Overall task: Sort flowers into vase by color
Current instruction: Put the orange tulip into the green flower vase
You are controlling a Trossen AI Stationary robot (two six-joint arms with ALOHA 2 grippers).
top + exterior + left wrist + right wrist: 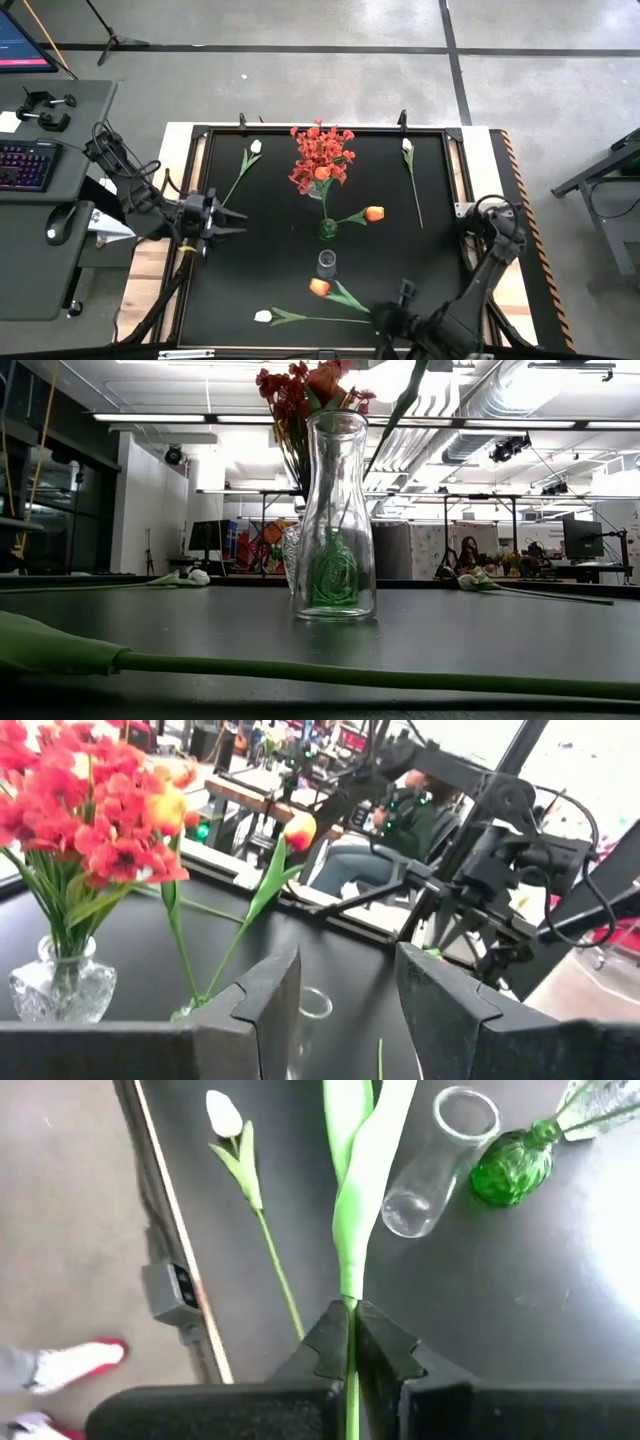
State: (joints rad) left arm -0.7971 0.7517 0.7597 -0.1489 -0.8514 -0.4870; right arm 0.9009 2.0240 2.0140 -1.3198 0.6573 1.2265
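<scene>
Green stem (352, 1230) sits pinched between our right gripper's (351, 1320) two fingers, which are closed tight on it. It is the stem of an orange tulip (319, 287), and the bloom is up in the air above the black table (440, 230) out past the fingertips. A white tulip (224, 1115) lies flat just beside the held stem, on the side by the table edge. A clear empty vase (440, 1160) stands on the other side of the stem, and a green vase (512, 1165) stands next to it.

Our left gripper (232, 222) waits at the left edge of the table, low over it, with its fingers apart and nothing between them. Out ahead of it, the green vase holds two other orange tulips (299, 830). A cut-glass vase (58, 982) stands near it too, full of red flowers (85, 805). Two more white tulips (256, 147) lie farther back on the table.
</scene>
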